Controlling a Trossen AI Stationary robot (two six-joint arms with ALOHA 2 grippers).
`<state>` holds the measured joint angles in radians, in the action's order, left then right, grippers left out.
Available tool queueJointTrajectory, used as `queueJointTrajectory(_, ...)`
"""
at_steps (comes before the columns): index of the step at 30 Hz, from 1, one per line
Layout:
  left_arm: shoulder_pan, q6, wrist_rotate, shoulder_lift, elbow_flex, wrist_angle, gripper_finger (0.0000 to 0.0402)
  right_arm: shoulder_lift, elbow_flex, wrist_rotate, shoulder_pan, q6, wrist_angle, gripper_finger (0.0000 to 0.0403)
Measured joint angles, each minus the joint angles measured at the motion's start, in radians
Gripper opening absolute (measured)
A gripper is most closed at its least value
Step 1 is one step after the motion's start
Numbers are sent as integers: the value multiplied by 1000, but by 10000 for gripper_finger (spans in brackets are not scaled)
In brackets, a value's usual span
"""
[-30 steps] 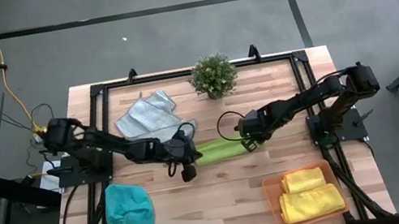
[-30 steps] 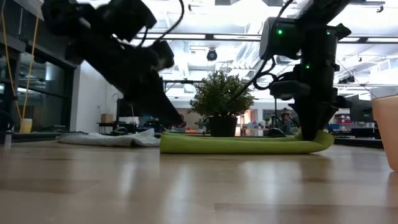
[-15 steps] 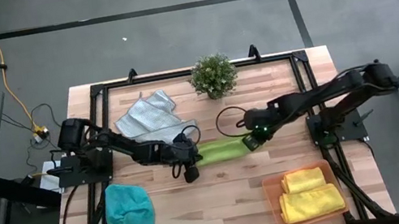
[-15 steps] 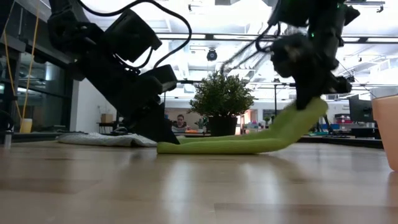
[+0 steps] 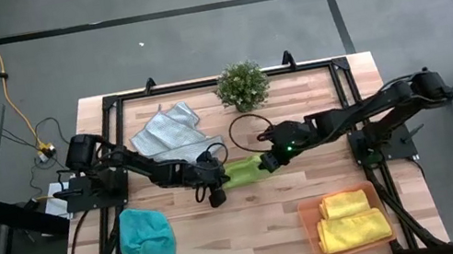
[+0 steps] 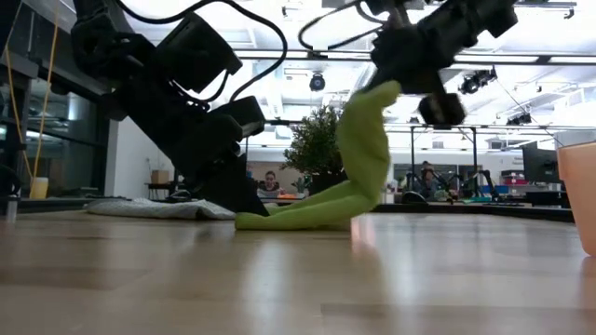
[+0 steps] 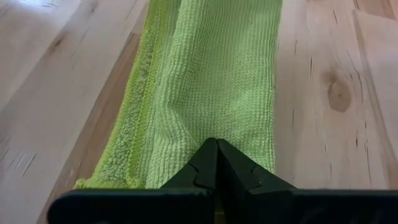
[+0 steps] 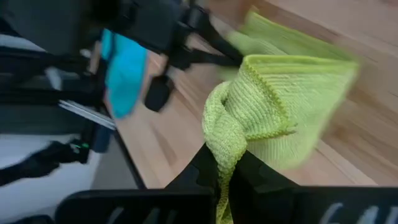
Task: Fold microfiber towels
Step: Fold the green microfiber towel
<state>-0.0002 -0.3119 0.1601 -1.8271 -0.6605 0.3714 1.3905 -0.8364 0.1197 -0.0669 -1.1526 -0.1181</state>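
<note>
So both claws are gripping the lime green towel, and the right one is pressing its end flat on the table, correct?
Not quite. The right gripper has its end of the lime green towel lifted off the table, as the low view shows. The left gripper does grip the other end.

My high camera looks straight down on the whole counter [image 5: 252, 220], while the low one sits at counter-top level and faces across it into the room behind. Each wrist camera looks out close past its own fingers, and all four views share the lime green towel [image 5: 244, 171] [image 6: 358, 172] [image 7: 211, 81] [image 8: 280, 106].
</note>
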Motion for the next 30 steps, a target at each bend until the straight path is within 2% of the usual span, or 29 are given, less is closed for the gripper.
queueJointTrajectory(8,1,2,5,0,3,40,0,144,0,-38,0,-75,147,0)
queueJointTrajectory(15,2,109,9,93,4,-41,0,242,0,-57,0,-108,223,0)
queueJointTrajectory(23,2,140,15,234,10,-262,0,253,0,-116,0,-133,246,0)
queueJointTrajectory(30,1,140,31,203,12,-326,0,253,0,-139,0,-159,251,0)
